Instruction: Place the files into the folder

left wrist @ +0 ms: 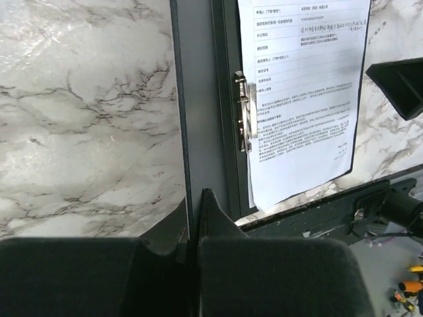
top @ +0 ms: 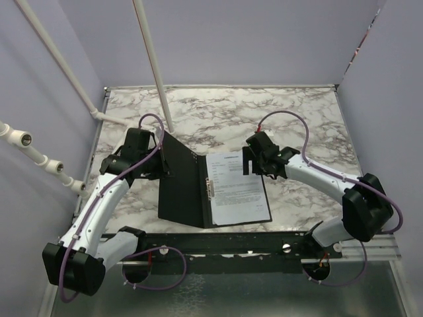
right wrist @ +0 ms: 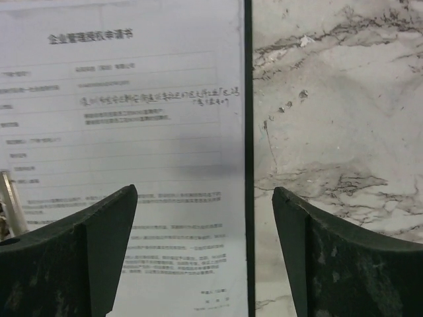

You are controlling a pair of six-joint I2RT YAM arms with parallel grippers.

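Note:
The folder [top: 182,191] lies open near the table's front, black inside, with its silver clip [top: 210,190] at the spine. The files [top: 236,188], white printed sheets, lie flat on its right half. The left cover stands tilted up. My left gripper [top: 160,168] is shut on that cover's edge; the left wrist view shows its jaws [left wrist: 192,198] pinching the thin cover [left wrist: 198,132], with the clip [left wrist: 243,112] and files [left wrist: 304,92] beyond. My right gripper [top: 250,162] is open and empty above the files' far right corner. In the right wrist view it [right wrist: 205,198] straddles the files [right wrist: 132,99] and the folder's black edge [right wrist: 248,132].
The marble table [top: 297,119] is walled on three sides. A slanted white pole [top: 152,59] stands just behind the folder, and white pipes [top: 39,158] run along the left wall. A black mounting rail [top: 251,241] lines the near edge.

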